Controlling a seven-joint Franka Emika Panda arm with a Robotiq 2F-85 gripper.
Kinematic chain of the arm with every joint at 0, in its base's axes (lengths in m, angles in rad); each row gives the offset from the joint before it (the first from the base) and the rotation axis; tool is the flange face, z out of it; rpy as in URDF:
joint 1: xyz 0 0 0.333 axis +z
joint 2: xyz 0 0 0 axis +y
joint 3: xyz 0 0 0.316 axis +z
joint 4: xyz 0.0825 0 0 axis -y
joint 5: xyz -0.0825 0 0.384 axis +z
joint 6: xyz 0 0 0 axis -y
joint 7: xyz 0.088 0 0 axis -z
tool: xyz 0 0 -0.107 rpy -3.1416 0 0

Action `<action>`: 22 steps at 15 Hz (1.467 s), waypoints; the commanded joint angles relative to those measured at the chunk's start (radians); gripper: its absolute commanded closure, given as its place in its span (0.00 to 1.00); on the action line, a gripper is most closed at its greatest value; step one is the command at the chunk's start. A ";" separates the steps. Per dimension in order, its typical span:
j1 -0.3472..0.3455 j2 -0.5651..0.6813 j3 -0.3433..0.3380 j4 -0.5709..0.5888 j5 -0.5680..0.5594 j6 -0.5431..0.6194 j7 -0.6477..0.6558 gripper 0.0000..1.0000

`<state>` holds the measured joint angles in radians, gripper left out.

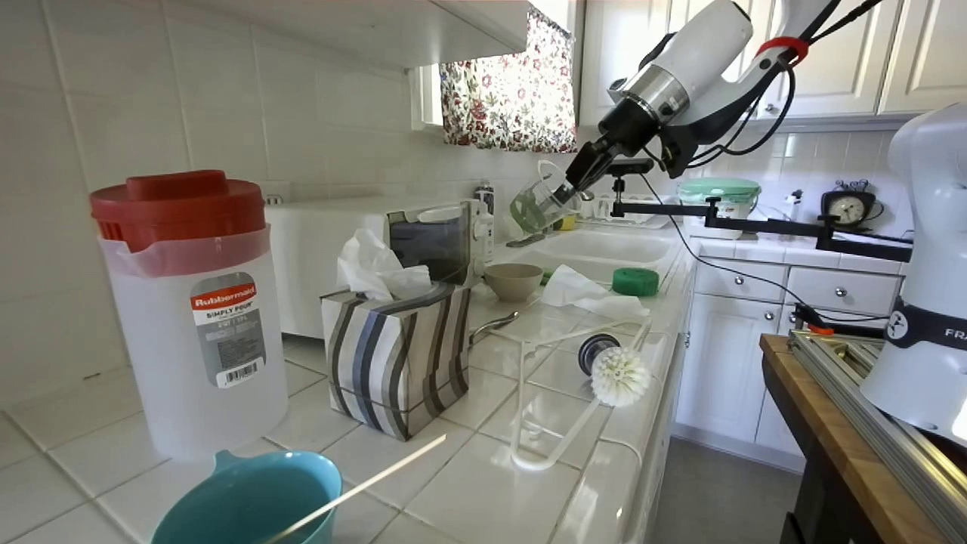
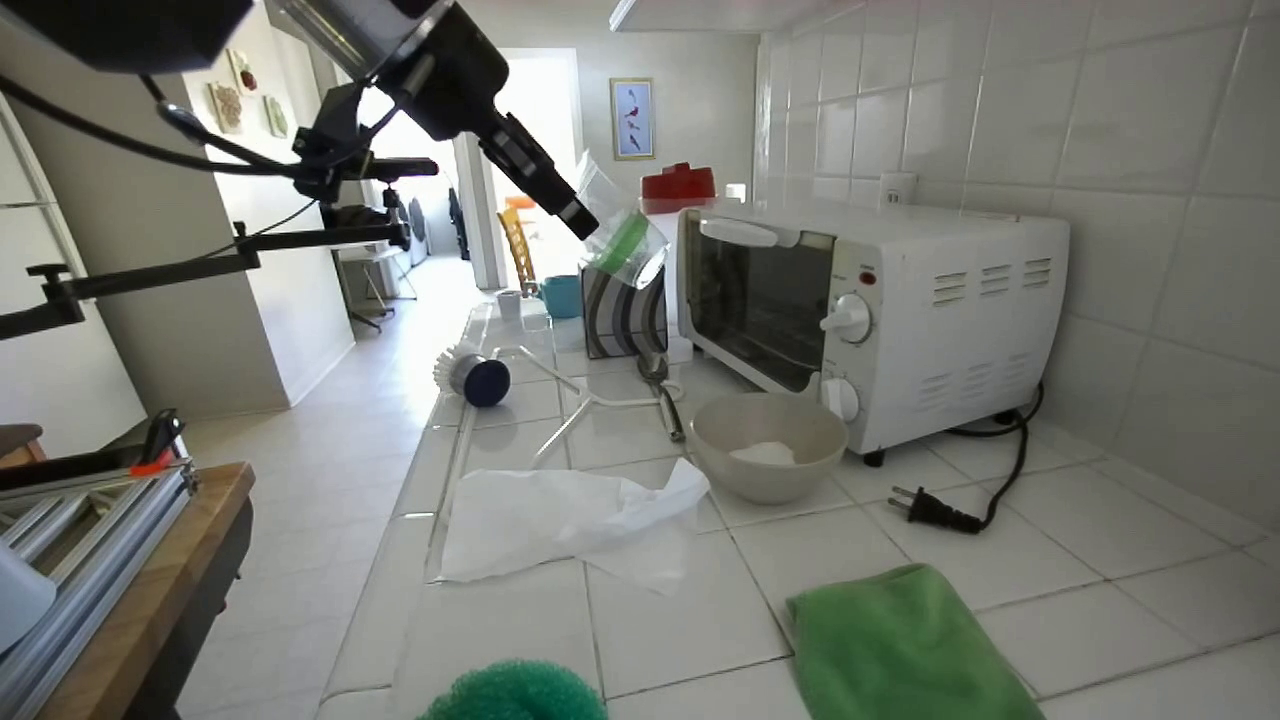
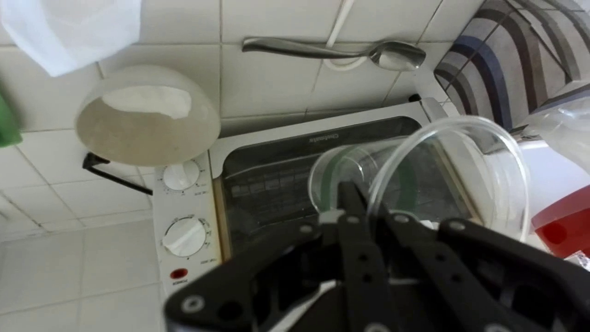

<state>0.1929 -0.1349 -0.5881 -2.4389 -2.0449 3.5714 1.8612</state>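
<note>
My gripper [image 1: 560, 193] is shut on the wall of a clear plastic cup [image 1: 530, 212] with a green band. Both exterior views show the cup tilted in the air, its base pointing down and away from the arm. In the wrist view the cup's rim [image 3: 521, 170] passes between the fingers, and the cup's body overlaps the toaster oven door [image 3: 272, 184] behind it. Below and to the side, a beige bowl [image 2: 745, 482] with something white inside rests on the counter. A metal spoon [image 3: 295, 50] lies near the oven's front.
The white toaster oven [image 2: 960, 300] stands against the tiled wall. Around it are a striped tissue box [image 1: 393, 370], a red-lidded pitcher [image 1: 143, 340], a paper sheet [image 2: 560, 520], a green cloth [image 2: 900, 640], a green scrubber [image 1: 635, 282] and a brush [image 1: 619, 375]. The sink [image 1: 604, 245] lies behind.
</note>
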 commanded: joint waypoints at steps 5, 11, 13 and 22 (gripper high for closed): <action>0.051 0.115 -0.027 0.018 0.089 0.172 -0.043 0.99; 0.063 0.106 0.011 -0.019 -0.041 -0.239 0.012 0.99; 0.064 0.121 0.013 -0.018 -0.034 -0.236 0.004 0.99; 0.044 0.108 -0.007 0.015 -0.012 0.156 -0.035 0.99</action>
<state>0.2531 -0.0311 -0.5718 -2.4438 -2.0661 3.5563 1.8572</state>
